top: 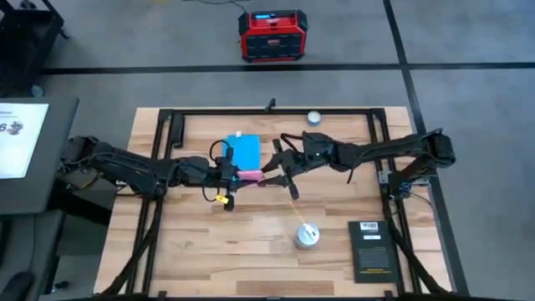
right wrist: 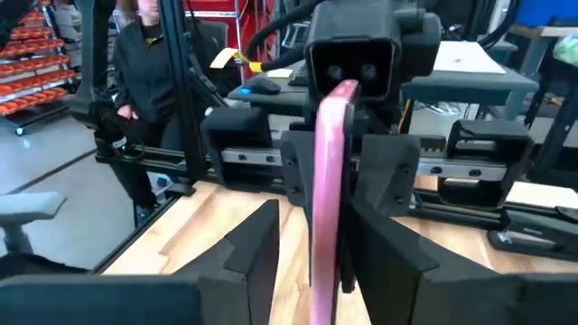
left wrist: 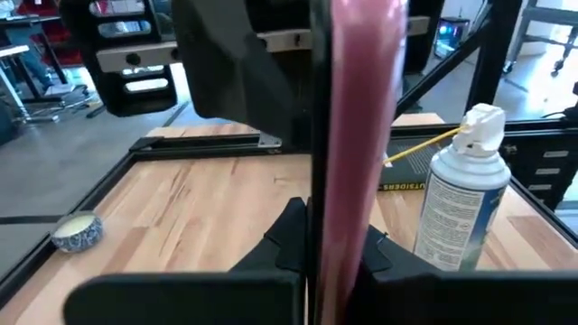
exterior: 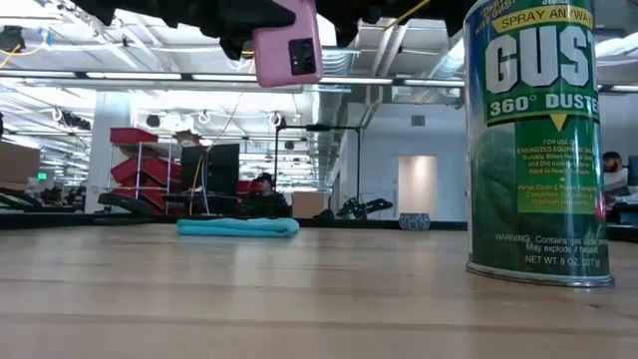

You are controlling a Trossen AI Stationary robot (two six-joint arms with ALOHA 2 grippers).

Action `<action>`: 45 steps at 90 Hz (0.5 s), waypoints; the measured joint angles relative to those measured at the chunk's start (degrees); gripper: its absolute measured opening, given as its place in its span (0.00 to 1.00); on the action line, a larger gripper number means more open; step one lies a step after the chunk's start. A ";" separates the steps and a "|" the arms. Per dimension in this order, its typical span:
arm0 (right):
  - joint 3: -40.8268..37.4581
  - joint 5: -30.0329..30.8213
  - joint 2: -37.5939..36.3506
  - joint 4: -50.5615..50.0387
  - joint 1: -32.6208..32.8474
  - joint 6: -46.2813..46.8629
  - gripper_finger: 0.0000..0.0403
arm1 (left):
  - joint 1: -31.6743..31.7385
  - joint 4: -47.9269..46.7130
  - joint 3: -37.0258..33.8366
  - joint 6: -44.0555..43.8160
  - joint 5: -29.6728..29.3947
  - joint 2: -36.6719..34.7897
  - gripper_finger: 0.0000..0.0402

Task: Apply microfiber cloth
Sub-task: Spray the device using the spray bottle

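The blue microfiber cloth point(top: 247, 150) lies flat on the table toward its far side, just beyond both grippers; the low view shows the cloth point(exterior: 237, 227) resting on the wood. A pink-backed phone point(top: 249, 175) hangs high above the table between the two grippers, standing on edge, its pink back point(exterior: 289, 45) facing the near edge. My left gripper point(top: 235, 176) is shut on the phone's left end. My right gripper point(top: 269, 170) is open, with a finger on either side of the phone's right end point(right wrist: 327, 181). My left gripper pinches the phone's end toward the table's left point(left wrist: 350, 212) between its two fingers, one on the pink back and one on the screen side. The fingers come in level from the table's left, along the phone. The phone stands on edge, lifted clear of the table.
A green spray duster can point(top: 306, 237) stands near the front, to the right of centre. A black booklet point(top: 372, 249) lies at the front right. A small bowl point(top: 313, 117) sits at the far edge. A black frame point(top: 167, 125) borders the table.
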 joint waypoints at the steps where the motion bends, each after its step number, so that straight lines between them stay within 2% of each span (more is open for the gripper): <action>1: 0.00 0.35 0.00 0.01 -0.07 -0.05 0.24 | 0.01 0.01 0.00 -0.01 -0.02 0.00 0.00; 9: 0.00 1.58 0.00 -0.07 -0.58 -0.61 0.10 | 0.02 -0.19 0.00 -0.16 -0.34 0.00 0.00; 14: 0.00 1.76 -0.02 -0.14 -0.96 -0.92 0.05 | 0.03 -0.10 0.00 -0.25 -0.88 0.00 0.00; 31: 0.00 2.01 -0.07 -0.45 -1.26 -0.65 0.04 | 0.07 -0.19 0.00 -1.49 -0.76 0.00 0.01; 45: 0.00 2.69 -0.22 -0.49 -1.23 -1.08 0.04 | -0.65 -0.12 0.00 -1.66 -0.56 0.00 0.07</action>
